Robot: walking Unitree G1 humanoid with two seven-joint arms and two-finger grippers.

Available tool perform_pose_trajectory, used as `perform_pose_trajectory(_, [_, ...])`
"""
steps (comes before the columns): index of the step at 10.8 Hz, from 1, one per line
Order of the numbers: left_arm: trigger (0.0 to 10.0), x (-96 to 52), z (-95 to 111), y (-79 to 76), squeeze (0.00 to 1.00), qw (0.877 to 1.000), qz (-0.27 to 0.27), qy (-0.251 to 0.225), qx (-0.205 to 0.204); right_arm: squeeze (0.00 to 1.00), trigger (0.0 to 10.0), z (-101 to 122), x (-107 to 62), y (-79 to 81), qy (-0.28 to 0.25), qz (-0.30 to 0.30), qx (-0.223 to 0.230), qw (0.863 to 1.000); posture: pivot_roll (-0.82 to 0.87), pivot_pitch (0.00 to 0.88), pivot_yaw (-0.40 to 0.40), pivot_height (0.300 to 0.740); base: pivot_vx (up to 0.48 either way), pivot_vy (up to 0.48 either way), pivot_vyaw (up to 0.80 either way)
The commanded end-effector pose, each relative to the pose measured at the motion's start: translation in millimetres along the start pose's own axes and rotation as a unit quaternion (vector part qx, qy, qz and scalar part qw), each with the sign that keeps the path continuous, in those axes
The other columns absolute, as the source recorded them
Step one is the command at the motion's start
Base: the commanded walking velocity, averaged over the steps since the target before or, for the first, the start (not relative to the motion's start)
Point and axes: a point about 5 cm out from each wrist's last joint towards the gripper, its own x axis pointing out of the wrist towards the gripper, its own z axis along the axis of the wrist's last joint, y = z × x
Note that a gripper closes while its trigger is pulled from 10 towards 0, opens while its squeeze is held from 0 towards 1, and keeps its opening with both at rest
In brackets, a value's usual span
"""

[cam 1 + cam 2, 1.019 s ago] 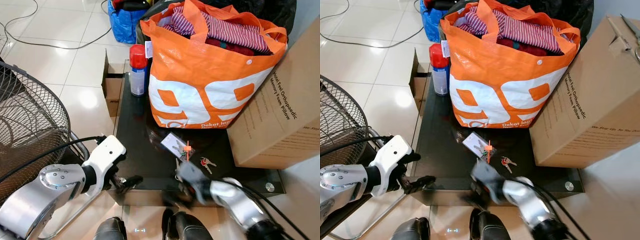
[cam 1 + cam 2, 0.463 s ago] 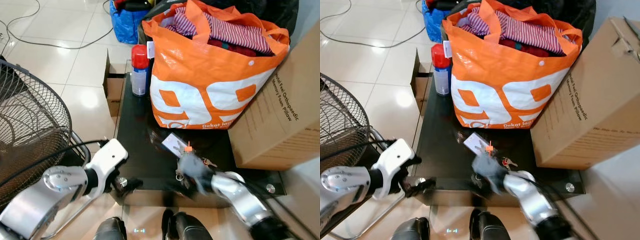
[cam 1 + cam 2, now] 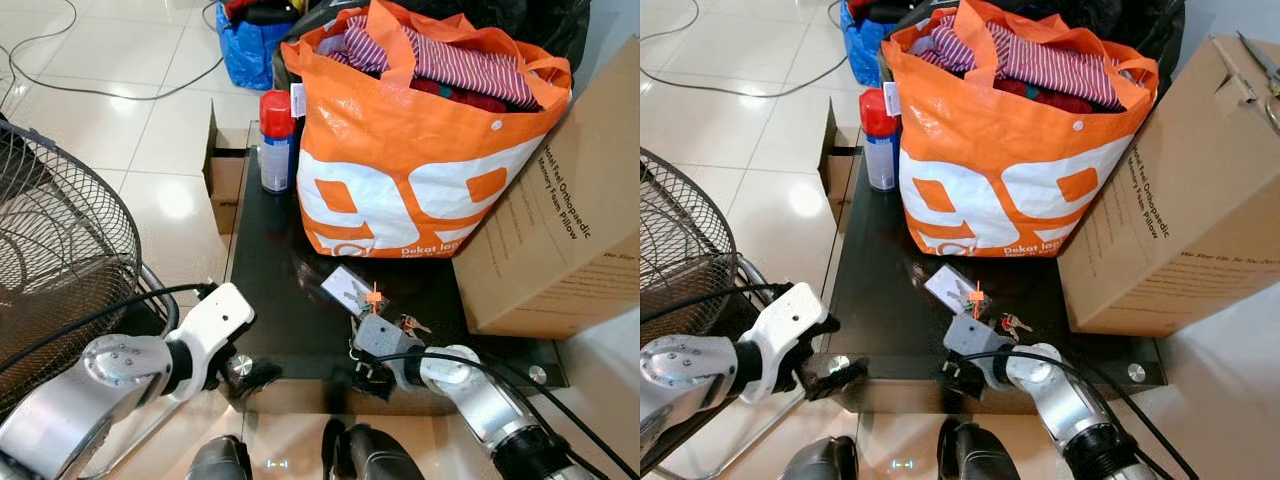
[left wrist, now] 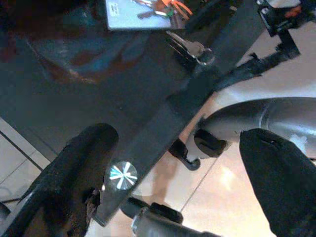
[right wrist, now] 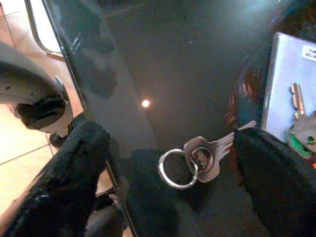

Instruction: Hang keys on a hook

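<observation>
Straddling the silver key (image 5: 207, 157) wide open, the right claw (image 5: 163, 168) may skid it off the glass bench (image 3: 270, 270).

The cardboard box (image 3: 560, 220) bore "Orthopaedic Memory Foam Pillow", and the orange bag (image 3: 420, 150) showed a large white "99" above small words beginning "Dekat".

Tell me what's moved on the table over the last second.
The right gripper has come forward over the black table's near edge; its open fingers now straddle the silver key on its ring, holding nothing yet. The left gripper stays at the near left corner. Keys, the tag, the orange bag and the spray can haven't moved.
</observation>
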Motion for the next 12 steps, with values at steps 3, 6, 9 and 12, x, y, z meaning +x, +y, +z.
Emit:
perform_pose_trajectory(3, [10.0, -0.9, 2.2, -5.5, 0.00, 1.000, -0.014, -0.003, 0.008, 0.00, 0.0, -8.9, 3.2, 1.2, 0.022, -0.003, -0.004, 1.000, 0.02, 0.201, -0.134, 0.740, 0.000, 0.000, 0.00])
perform_pose_trajectory(6, [10.0, -1.1, 2.2, -4.9, 0.00, 1.000, -0.014, -0.003, 0.008, 0.00, 0.0, -10.3, 3.1, -2.9, 0.025, -0.005, -0.005, 1.000, 0.01, 0.203, -0.137, 0.740, 0.000, 0.000, 0.00])
perform_pose_trajectory(9, [10.0, -1.1, 2.6, -4.3, 0.00, 1.000, -0.013, -0.003, 0.009, 0.00, 0.0, -13.8, 3.2, -4.7, 0.033, -0.005, -0.010, 0.999, 0.01, 0.203, -0.137, 0.740, 0.000, 0.000, 0.00])
perform_pose_trajectory(12, [10.0, -1.2, 2.9, -3.8, 0.00, 1.000, -0.014, -0.003, 0.009, 0.00, 0.0, -14.8, 2.9, -6.4, 0.033, -0.006, -0.007, 0.999, 0.01, 0.202, -0.135, 0.740, 0.000, 0.000, 0.00])
